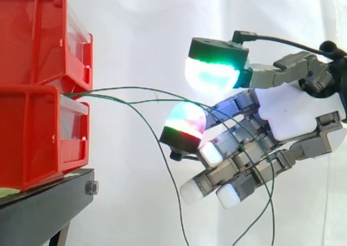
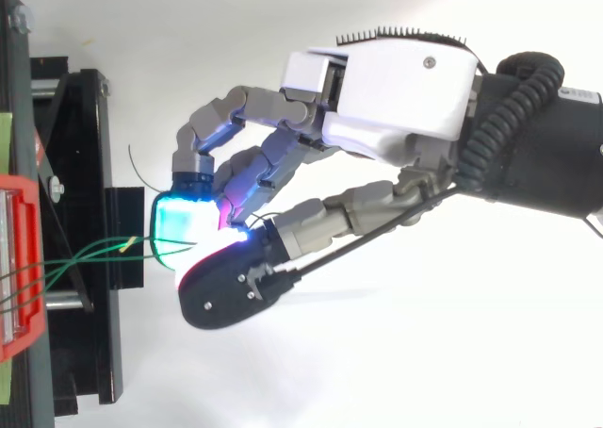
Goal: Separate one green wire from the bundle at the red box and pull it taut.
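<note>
Your hand (image 1: 287,113) sits among green wires (image 1: 108,98) leaving the red box (image 1: 38,132) at its front edge; you cannot tell its grip, so pulling may drag several.

In the side view two bins stand stacked at 9 o'clock, the upper bin (image 1: 32,34) on the lower bin (image 1: 32,137), which sits on the stand (image 1: 43,208) at 7 o'clock. The wires (image 1: 87,94) leave the gap between the bins toward 3 o'clock, cross the robot hand (image 1: 287,116) below its topmost pad, apart from it, then drop toward 6 o'clock.
</note>
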You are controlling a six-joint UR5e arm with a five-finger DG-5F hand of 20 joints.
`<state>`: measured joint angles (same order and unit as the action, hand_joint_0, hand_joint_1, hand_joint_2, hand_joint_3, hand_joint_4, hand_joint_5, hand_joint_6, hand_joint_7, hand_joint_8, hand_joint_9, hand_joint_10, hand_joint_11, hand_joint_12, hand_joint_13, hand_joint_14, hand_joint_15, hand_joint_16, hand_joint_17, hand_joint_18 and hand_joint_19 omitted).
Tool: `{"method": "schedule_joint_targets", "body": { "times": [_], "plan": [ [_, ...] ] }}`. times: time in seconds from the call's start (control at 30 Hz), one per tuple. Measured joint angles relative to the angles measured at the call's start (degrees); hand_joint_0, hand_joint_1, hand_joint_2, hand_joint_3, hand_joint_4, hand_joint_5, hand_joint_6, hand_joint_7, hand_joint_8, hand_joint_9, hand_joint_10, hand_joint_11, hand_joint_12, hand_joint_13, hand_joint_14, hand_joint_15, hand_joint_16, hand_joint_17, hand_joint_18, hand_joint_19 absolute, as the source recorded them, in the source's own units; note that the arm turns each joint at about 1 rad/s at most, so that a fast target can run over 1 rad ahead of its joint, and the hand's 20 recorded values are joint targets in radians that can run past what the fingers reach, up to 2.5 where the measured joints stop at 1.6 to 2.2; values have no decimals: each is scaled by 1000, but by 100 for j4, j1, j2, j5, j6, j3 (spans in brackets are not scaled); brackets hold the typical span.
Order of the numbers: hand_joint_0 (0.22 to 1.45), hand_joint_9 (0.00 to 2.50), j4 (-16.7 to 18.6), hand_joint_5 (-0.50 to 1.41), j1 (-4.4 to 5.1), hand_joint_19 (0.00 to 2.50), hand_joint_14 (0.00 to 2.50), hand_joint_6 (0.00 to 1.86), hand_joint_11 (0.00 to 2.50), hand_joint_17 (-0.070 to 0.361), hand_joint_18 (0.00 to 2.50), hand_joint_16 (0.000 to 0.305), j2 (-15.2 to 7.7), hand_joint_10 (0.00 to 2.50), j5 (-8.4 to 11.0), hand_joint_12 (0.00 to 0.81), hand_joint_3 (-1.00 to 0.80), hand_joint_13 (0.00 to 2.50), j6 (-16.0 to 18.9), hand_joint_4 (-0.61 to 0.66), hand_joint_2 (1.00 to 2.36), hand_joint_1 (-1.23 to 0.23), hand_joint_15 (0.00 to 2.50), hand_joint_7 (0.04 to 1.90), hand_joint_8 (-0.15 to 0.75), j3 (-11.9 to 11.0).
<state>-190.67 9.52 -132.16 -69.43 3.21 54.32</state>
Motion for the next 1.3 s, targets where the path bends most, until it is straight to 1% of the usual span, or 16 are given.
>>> {"method": "schedule_joint_targets", "body": {
  "times": [0.17, 0.27, 0.33, 0.4, 0.47, 0.53, 0.63, 0.8, 0.87, 0.9, 0.97, 1.1, 1.2, 1.27, 1.3],
  "plan": [
    [557, 910, -3, -132, 0, 536, 13, 859, 576, 107, 527, 47, -1, 21, 0, 337, -317, 559, -4, 112, 1014, -748, 332, 998, 259, 0],
    [566, 909, -4, -133, 1, 536, 13, 857, 576, 106, 524, 47, -2, 21, 0, 336, -254, 561, -5, 101, 1017, -774, 329, 1037, 259, 0],
    [570, 909, 1, -135, 1, 540, 13, 871, 579, 105, 526, 47, -3, 19, 0, 335, -222, 560, -4, 98, 1018, -783, 329, 1028, 258, 0],
    [569, 910, 6, -135, 3, 539, 13, 875, 578, 105, 529, 47, -3, 19, 0, 334, -234, 561, -5, 112, 1018, -758, 331, 1021, 258, 0],
    [561, 925, 7, -133, 4, 545, 13, 879, 577, 106, 535, 47, -3, 21, 0, 336, -301, 569, -5, 119, 1015, -700, 328, 990, 264, 0],
    [560, 958, 7, -126, 4, 545, 13, 875, 581, 106, 545, 47, -3, 19, 0, 337, -366, 580, -4, 118, 1011, -655, 329, 1004, 272, 0],
    [559, 961, 10, -123, 5, 545, 13, 873, 576, 106, 548, 47, -3, 19, 0, 336, -378, 587, -5, 120, 1011, -591, 333, 1011, 269, 0],
    [558, 967, 6, -121, 4, 545, 13, 871, 580, 106, 552, 47, -3, 21, 0, 337, -381, 593, -5, 123, 1010, -575, 332, 1018, 269, 3],
    [558, 971, 3, -121, 4, 545, 13, 871, 582, 106, 553, 47, -3, 19, 0, 338, -381, 596, -5, 121, 1010, -610, 336, 1013, 274, 5],
    [563, 973, 1, -120, 5, 537, 13, 870, 574, 106, 554, 47, -3, 21, 0, 337, -381, 596, -5, 124, 1010, -673, 332, 1011, 271, 4],
    [574, 972, -2, -119, 4, 537, 13, 869, 570, 104, 561, 46, -3, 21, 0, 336, -366, 594, -5, 117, 1011, -746, 329, 1023, 272, 4],
    [600, 947, -5, -123, 4, 530, 13, 873, 580, 103, 563, 46, -3, 19, 0, 330, -337, 594, -5, 94, 1013, -835, 328, 1041, 258, 3],
    [598, 947, -5, -128, 3, 529, 14, 878, 587, 103, 565, 46, -3, 21, 0, 327, -363, 592, -5, 112, 1011, -839, 330, 1011, 257, 3],
    [577, 948, -5, -127, 2, 528, 13, 879, 585, 104, 569, 46, -3, 21, 0, 329, -447, 594, -5, 120, 1004, -821, 325, 995, 257, 5],
    [575, 949, -6, -127, 1, 525, 13, 878, 577, 104, 570, 46, -3, 21, 0, 329, -451, 594, -5, 120, 1004, -819, 325, 996, 258, 5]
  ]
}}
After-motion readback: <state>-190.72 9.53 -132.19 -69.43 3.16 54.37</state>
